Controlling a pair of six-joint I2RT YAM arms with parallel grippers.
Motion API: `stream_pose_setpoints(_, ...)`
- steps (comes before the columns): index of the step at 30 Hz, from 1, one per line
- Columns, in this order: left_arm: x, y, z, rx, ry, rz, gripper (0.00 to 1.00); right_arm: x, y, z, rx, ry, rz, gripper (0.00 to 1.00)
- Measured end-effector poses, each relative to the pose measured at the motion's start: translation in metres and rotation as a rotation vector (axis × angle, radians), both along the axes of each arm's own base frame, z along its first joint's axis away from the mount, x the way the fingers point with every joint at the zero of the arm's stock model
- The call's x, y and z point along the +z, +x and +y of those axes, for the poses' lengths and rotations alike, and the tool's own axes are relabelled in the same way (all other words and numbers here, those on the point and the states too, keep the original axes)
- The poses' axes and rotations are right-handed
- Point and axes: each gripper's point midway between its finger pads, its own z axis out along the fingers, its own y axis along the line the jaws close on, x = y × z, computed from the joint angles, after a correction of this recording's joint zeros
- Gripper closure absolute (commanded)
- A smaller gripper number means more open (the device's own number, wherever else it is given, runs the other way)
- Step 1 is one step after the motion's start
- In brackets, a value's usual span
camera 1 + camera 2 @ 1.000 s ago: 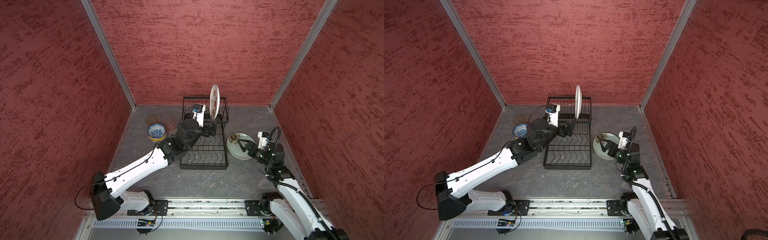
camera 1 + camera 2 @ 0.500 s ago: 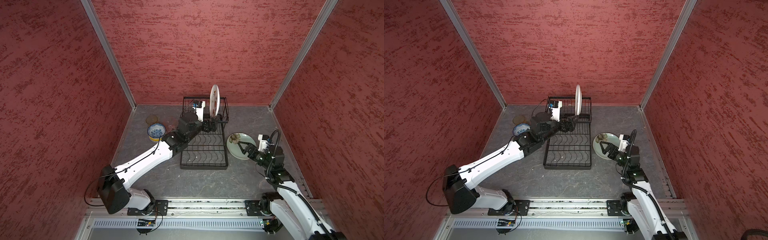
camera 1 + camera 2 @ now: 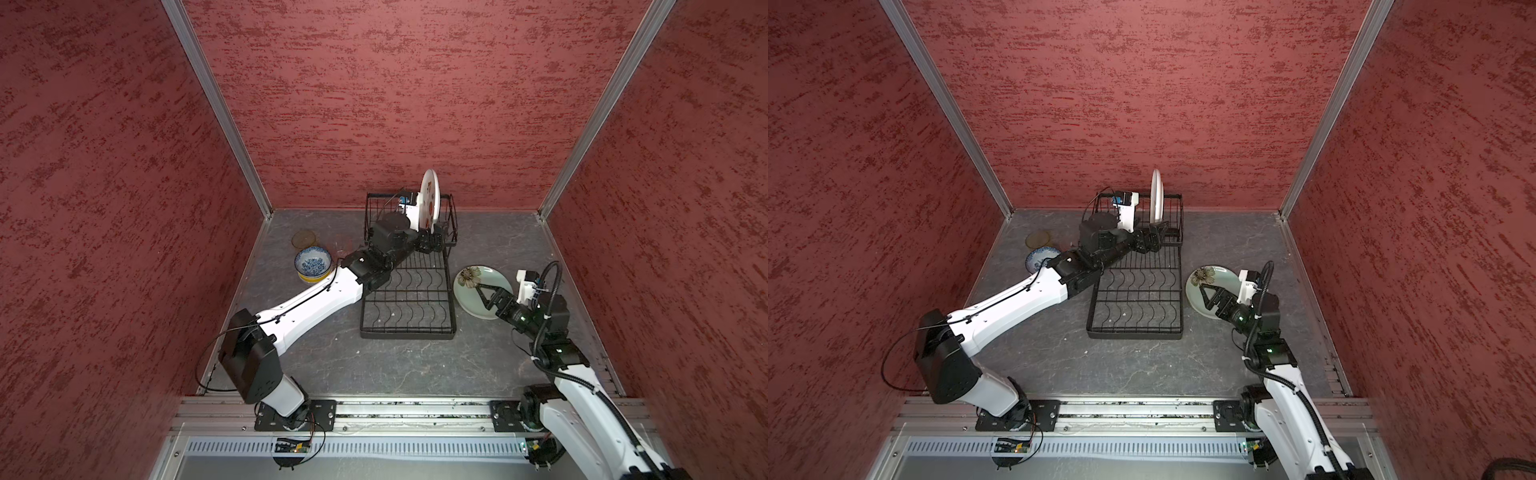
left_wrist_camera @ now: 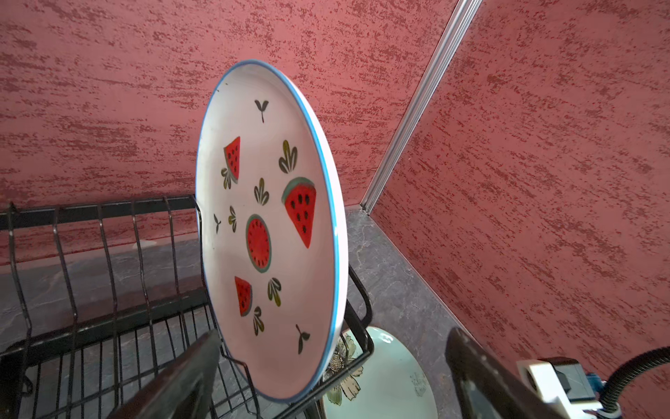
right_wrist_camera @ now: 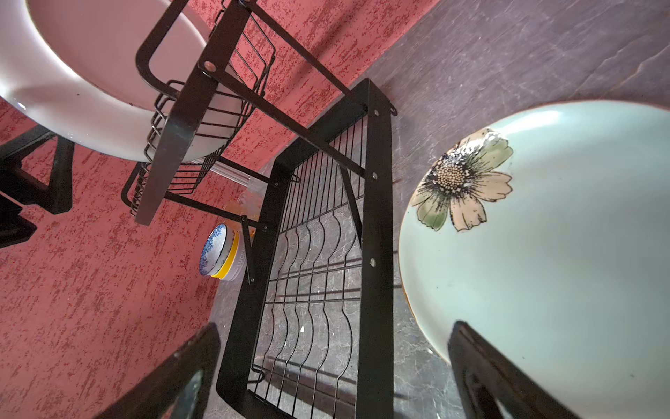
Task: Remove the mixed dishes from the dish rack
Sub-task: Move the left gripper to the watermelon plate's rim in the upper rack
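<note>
Now the left claw (image 4: 333, 337) gapes just in front of the upright watermelon plate (image 4: 268, 217)

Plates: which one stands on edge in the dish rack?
The watermelon plate, white with a blue rim: it stands upright in the dish rack's raised back tier. The pale green flower plate lies flat on the table beside the rack.

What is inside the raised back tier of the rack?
One watermelon plate, on edge, with the open left gripper at its lower rim. Beside it the tier looks bare; the left arm covers part of it in both top views.
</note>
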Motion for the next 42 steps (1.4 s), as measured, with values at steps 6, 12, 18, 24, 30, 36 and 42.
stream_pose_setpoints(6, -0.005, 0.017, -0.005, 0.048, 0.053, -0.014, 0.17, -0.003, 0.001, -0.003, -0.016, -0.014, 0.007, 0.01)
stream_pose_setpoints(12, -0.012, 0.030, -0.004, 0.106, 0.117, -0.026, 0.30, -0.004, 0.002, -0.003, -0.015, -0.021, 0.008, 0.01)
stream_pose_setpoints(18, -0.018, 0.040, -0.003, 0.166, 0.188, -0.044, 0.37, -0.007, 0.002, -0.003, -0.015, -0.025, 0.015, 0.01)
stream_pose_setpoints(24, -0.028, 0.049, 0.000, 0.215, 0.261, -0.039, 0.47, -0.008, 0.003, -0.004, -0.018, -0.027, 0.021, 0.01)
stream_pose_setpoints(30, -0.027, 0.048, 0.005, 0.249, 0.309, -0.050, 0.55, -0.010, 0.003, -0.004, -0.021, -0.028, 0.026, 0.01)
stream_pose_setpoints(36, -0.026, 0.046, 0.007, 0.273, 0.362, -0.076, 0.60, -0.010, 0.002, -0.004, -0.023, -0.026, 0.027, 0.01)
stream_pose_setpoints(42, -0.023, 0.046, 0.013, 0.308, 0.440, -0.115, 0.59, -0.009, 0.002, -0.004, -0.023, -0.025, 0.025, 0.01)
